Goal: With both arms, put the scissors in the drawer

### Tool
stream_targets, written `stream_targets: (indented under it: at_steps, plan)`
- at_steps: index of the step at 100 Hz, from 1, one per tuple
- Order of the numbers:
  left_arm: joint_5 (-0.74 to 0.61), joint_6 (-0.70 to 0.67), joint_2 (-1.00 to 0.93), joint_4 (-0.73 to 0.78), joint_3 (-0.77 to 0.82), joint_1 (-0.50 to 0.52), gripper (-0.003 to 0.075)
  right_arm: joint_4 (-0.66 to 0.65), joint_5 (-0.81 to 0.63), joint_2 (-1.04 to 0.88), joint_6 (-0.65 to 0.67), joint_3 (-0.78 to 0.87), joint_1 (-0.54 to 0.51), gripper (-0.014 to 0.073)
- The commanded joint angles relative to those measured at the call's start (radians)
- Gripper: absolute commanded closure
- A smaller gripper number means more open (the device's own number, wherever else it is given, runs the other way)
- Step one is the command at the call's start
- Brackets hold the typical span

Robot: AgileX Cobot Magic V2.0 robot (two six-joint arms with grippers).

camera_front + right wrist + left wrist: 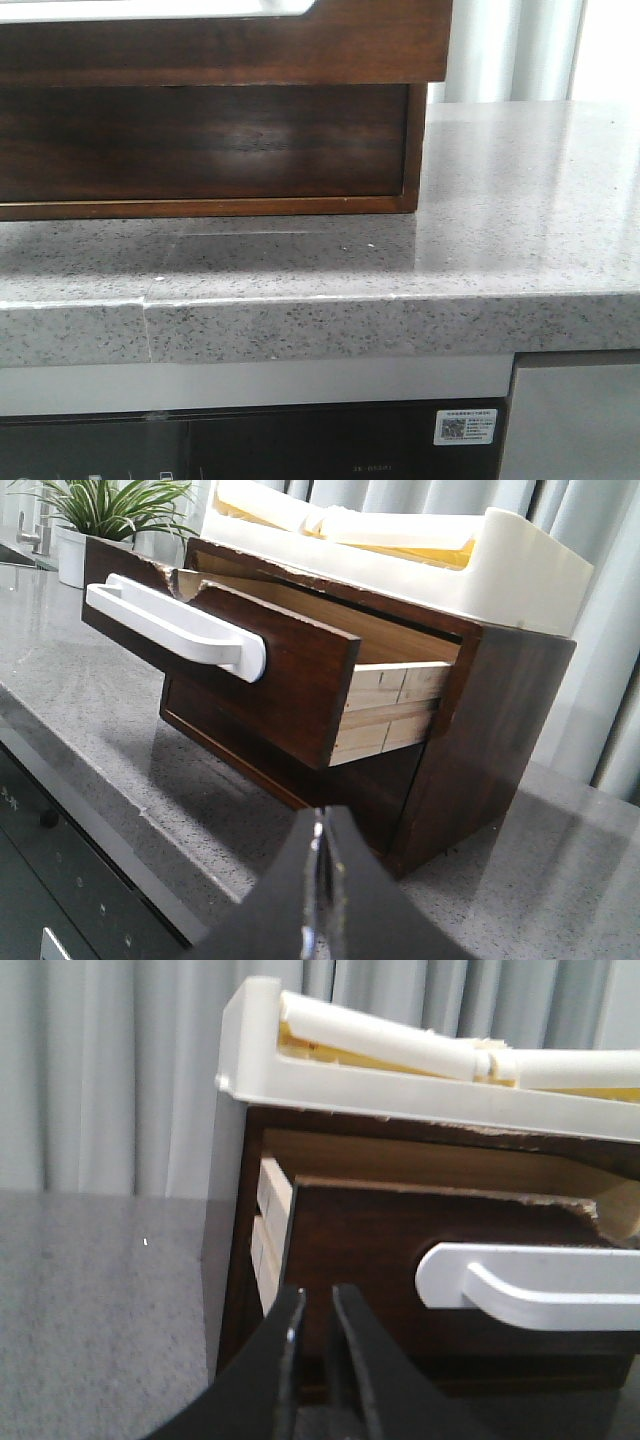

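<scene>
The left gripper (318, 1335) has its fingers a little apart, holding nothing, close before the drawer (440, 1290); the right gripper (318, 880) is pressed together, empty. The drawer stands pulled partway out of the cabinet (480, 730), its white handle (175, 625) at about 10 o'clock from the right fingers. No scissors show in any view. They would likely be light, stiff and slippery, best pinched across the handles. The counter (520, 180) leaves open room at 3 o'clock of the cabinet
</scene>
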Motion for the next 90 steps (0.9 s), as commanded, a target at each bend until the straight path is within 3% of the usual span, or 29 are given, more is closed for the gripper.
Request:
stream_targets:
  at_steps: [1, 26, 38, 55, 90]
  plan:
    - [-0.019, 0.038, -0.034, -0.116, -0.010, 0.010, 0.0717, 0.010, -0.074, -0.018, -0.003, -0.026, -0.004, 0.0700]
    - [-0.186, 0.517, -0.034, -0.407, 0.075, 0.168, 0.0717, 0.010, -0.074, -0.018, -0.003, -0.026, -0.004, 0.0700]
    - [-0.279, 0.530, -0.034, -0.433, 0.127, 0.255, 0.0717, 0.010, -0.074, -0.018, -0.003, -0.026, -0.004, 0.0700]
    - [-0.292, 0.530, -0.034, -0.426, 0.211, 0.322, 0.0717, 0.010, -0.074, -0.018, -0.003, -0.026, -0.004, 0.0700]
    - [0.095, 0.530, -0.034, -0.431, 0.209, 0.328, 0.0717, 0.010, -0.074, -0.018, -0.003, -0.026, -0.004, 0.0700]
